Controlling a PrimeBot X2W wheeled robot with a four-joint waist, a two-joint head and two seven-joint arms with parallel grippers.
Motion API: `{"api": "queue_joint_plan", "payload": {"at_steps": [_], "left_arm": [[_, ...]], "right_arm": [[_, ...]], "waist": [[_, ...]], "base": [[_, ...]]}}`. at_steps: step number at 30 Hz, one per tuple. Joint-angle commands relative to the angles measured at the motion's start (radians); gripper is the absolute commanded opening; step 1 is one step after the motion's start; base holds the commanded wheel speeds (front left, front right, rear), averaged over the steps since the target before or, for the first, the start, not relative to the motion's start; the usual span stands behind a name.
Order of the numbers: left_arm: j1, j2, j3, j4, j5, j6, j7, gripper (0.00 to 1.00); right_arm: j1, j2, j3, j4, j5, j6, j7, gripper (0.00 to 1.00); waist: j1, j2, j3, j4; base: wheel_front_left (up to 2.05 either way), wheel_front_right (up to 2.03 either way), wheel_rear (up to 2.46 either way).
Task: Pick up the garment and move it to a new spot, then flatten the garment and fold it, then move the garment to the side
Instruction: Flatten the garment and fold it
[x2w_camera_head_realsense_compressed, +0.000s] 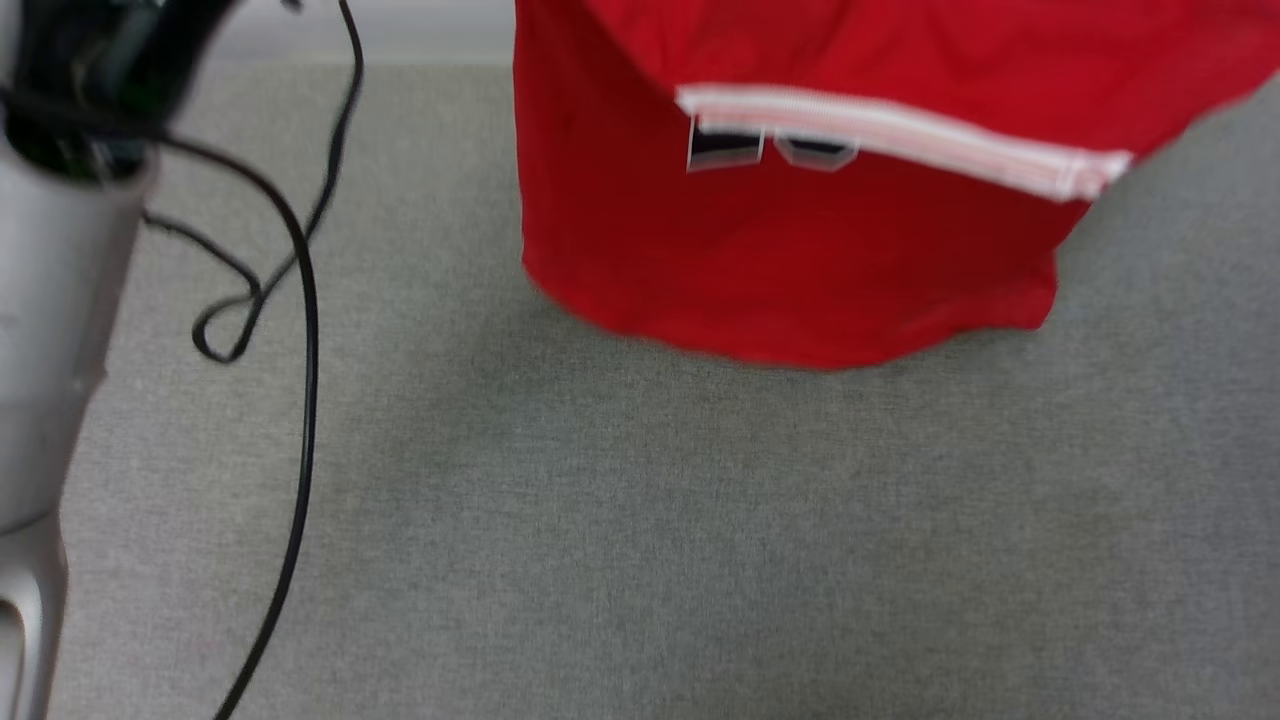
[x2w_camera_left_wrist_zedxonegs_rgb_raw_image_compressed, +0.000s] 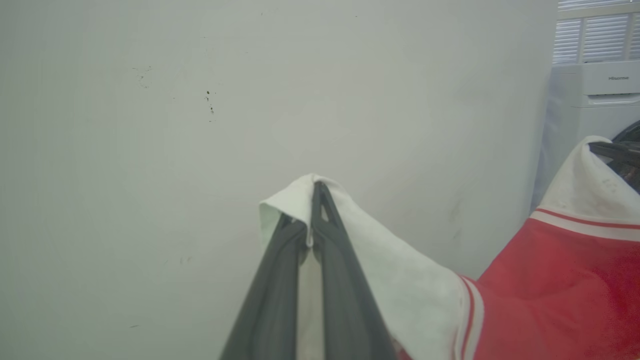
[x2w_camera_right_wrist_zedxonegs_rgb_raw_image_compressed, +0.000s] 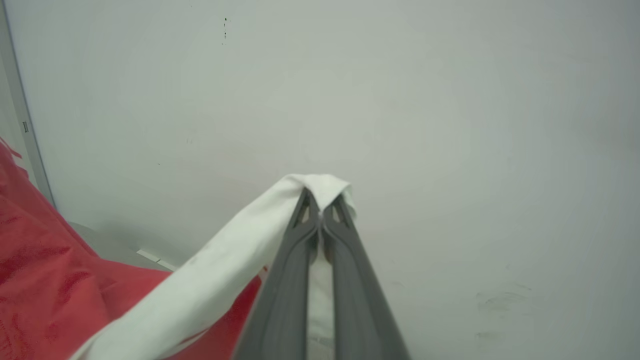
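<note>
garment (x2w_camera_head_realsense_compressed: 790, 260) hanging, lower edge over open grey surface (x2w_camera_head_realsense_compressed: 640, 540) | left tool (x2w_camera_left_wrist_zedxonegs_rgb_raw_image_compressed: 305, 210) clamped on garment | right tool (x2w_camera_right_wrist_zedxonegs_rgb_raw_image_compressed: 321, 200) clamped on garment

At the left of the head view, the forearm (x2w_camera_head_realsense_compressed: 45, 330) is a smooth, pale grey tube topped by a dark wrist housing (x2w_camera_head_realsense_compressed: 90, 70). Thin black cables (x2w_camera_head_realsense_compressed: 308, 350) trail from it, one curled into a small loop. The left gripper (x2w_camera_left_wrist_zedxonegs_rgb_raw_image_compressed: 302, 207) and right gripper (x2w_camera_right_wrist_zedxonegs_rgb_raw_image_compressed: 321, 200) each have two long, matte dark grey fingers (x2w_camera_left_wrist_zedxonegs_rgb_raw_image_compressed: 340, 280) that taper to slim tips with small triangular cut-outs.
</note>
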Motion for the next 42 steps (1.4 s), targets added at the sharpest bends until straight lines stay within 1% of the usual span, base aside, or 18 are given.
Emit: {"api": "queue_joint_plan", "payload": {"at_steps": [1,4,5,6,9,10,16,21,24,27,31,35,38,42], "left_arm": [[-0.079,-0.015,0.002,0.045,0.026,-0.009,-0.017,0.00],[-0.190,-0.030,-0.008,0.123,0.069,-0.018,-0.037,0.00],[-0.190,-0.030,-0.008,0.123,0.069,-0.018,-0.037,0.00],[-0.259,-0.040,-0.006,0.181,0.090,-0.022,-0.058,0.00],[-0.365,-0.048,0.003,0.261,0.113,-0.029,-0.086,0.00],[-0.365,-0.048,0.003,0.261,0.113,-0.029,-0.086,0.00],[-0.529,-0.059,0.011,0.404,0.155,-0.039,-0.156,0.00],[-0.582,-0.072,0.007,0.492,0.168,-0.046,-0.222,0.00],[-0.562,-0.081,-0.005,0.536,0.171,-0.054,-0.257,0.00],[-0.520,-0.089,-0.018,0.573,0.169,-0.058,-0.290,0.00],[-0.458,-0.083,-0.028,0.605,0.165,-0.064,-0.348,0.00],[-0.345,-0.070,-0.046,0.621,0.154,-0.071,-0.402,0.00],[-0.246,-0.057,-0.061,0.620,0.153,-0.072,-0.435,0.00],[-0.097,-0.041,-0.057,0.599,0.126,-0.071,-0.466,0.00]], "right_arm": [[-0.088,0.010,0.022,0.045,-0.017,-0.001,-0.008,0.00],[-0.233,0.014,0.058,0.124,-0.051,-0.001,-0.021,0.00],[-0.233,0.014,0.058,0.124,-0.051,-0.001,-0.021,0.00],[-0.322,0.020,0.080,0.183,-0.076,-0.001,-0.038,0.00],[-0.462,0.031,0.119,0.265,-0.120,-0.001,-0.068,0.00],[-0.462,0.031,0.119,0.265,-0.120,-0.001,-0.068,0.00],[-0.702,0.071,0.188,0.444,-0.188,-0.001,-0.148,0.00],[-0.812,0.108,0.236,0.584,-0.221,-0.001,-0.235,0.00],[-0.819,0.128,0.269,0.648,-0.214,-0.001,-0.281,0.00],[-0.789,0.147,0.301,0.705,-0.196,-0.001,-0.323,0.00],[-0.733,0.174,0.333,0.772,-0.168,-0.001,-0.385,0.00],[-0.643,0.203,0.365,0.816,-0.131,-0.001,-0.452,0.00],[-0.554,0.211,0.390,0.833,-0.102,-0.001,-0.499,0.00],[-0.426,0.213,0.417,0.832,-0.065,-0.001,-0.553,0.00]], "waist": [[-0.0001,0.0000,0.089,0.006],[-0.0001,0.0000,0.142,0.011],[-0.0001,0.0000,0.142,0.011],[-0.0001,0.0000,0.169,0.012],[-0.0001,0.0000,0.210,0.009],[-0.0001,0.0000,0.210,0.009],[-0.0001,0.0000,0.266,-0.003],[-0.0001,0.0000,0.299,-0.002],[-0.0001,0.0000,0.311,0.001],[-0.0001,0.0000,0.317,0.001],[-0.0001,0.0000,0.314,-0.006],[-0.0001,0.0000,0.286,-0.017],[-0.0001,0.0000,0.259,-0.021],[-0.0001,0.0000,0.210,-0.026]], "base": [[0.00,0.00,0.00],[0.00,0.00,0.00],[0.00,0.00,0.00],[0.00,0.00,0.00],[0.00,0.00,0.00],[0.00,0.00,0.00],[0.00,0.00,0.00],[0.00,0.00,0.00],[0.00,0.00,0.00],[0.00,0.00,0.00],[0.00,0.00,0.00],[0.00,0.00,0.00],[0.00,0.00,0.00],[0.00,0.00,0.00]]}}
